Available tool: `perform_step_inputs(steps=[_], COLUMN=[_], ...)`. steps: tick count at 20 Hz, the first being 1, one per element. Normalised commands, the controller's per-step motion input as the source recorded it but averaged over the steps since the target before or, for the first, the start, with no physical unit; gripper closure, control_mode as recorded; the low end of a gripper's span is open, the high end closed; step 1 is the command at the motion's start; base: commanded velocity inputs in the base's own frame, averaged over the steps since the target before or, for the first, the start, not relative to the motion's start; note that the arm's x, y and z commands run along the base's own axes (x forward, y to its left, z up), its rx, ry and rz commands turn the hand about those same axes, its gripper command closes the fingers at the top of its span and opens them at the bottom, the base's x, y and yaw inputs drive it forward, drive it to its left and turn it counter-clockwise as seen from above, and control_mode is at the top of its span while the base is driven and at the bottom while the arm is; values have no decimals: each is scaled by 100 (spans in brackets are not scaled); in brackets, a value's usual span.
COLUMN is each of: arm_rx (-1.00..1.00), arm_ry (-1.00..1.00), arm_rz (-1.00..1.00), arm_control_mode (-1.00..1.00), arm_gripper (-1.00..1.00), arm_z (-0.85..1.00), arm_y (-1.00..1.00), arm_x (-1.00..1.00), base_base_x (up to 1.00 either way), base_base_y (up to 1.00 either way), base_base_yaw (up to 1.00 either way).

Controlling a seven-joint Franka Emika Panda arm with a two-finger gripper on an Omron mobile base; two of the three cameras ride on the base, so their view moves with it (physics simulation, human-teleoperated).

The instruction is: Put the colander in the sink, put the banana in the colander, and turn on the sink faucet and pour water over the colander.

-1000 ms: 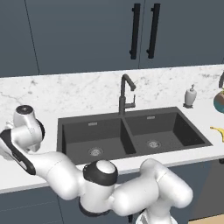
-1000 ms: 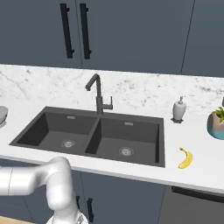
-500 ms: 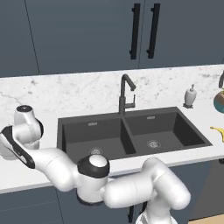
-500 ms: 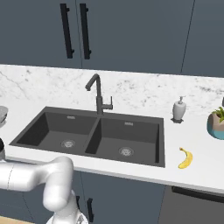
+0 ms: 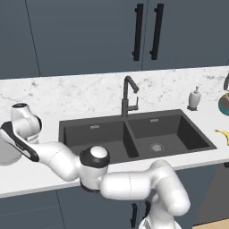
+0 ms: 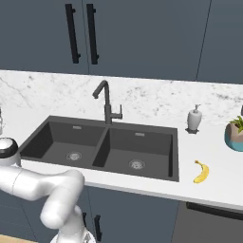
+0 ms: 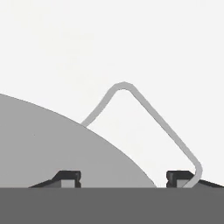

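While the colander (image 5: 8,152) sits on the surface at nine o'clock of the sink (image 5: 134,136), the gripper (image 7: 124,177) hovers at its rim and wire handle (image 7: 148,118), fingers (image 7: 68,178) apart and clamped on nothing. A sound grasp likely needs the rim centred between them before lifting. Both basins hold nothing; the banana (image 6: 201,171) lies at three o'clock.

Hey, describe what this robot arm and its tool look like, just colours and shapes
The glossy white arm is built of rounded, tubular segments, with dark grey caps and bands at the joints and a black strip along the wrist. The tool ends in two small, blocky dark finger tips. No cables or markings show.
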Motion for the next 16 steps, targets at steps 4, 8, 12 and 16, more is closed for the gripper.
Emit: perform_step_inputs(steps=[4, 8, 12, 16], arm_rx=[-1, 0, 9, 19], arm_ry=[0, 0, -3, -10], arm_rz=[-5, -18, -53, -54], arm_control_mode=[-100, -100, -100, -100], arm_gripper=[100, 100, 100, 100], arm_z=[-43, -21, -4, 0], arm_y=[0, -24, -63, -79], arm_x=[-13, -21, -14, -1], base_base_x=[0, 0, 0, 0], base_base_y=[0, 0, 0, 0], base_base_yaw=[0, 0, 0, 0])
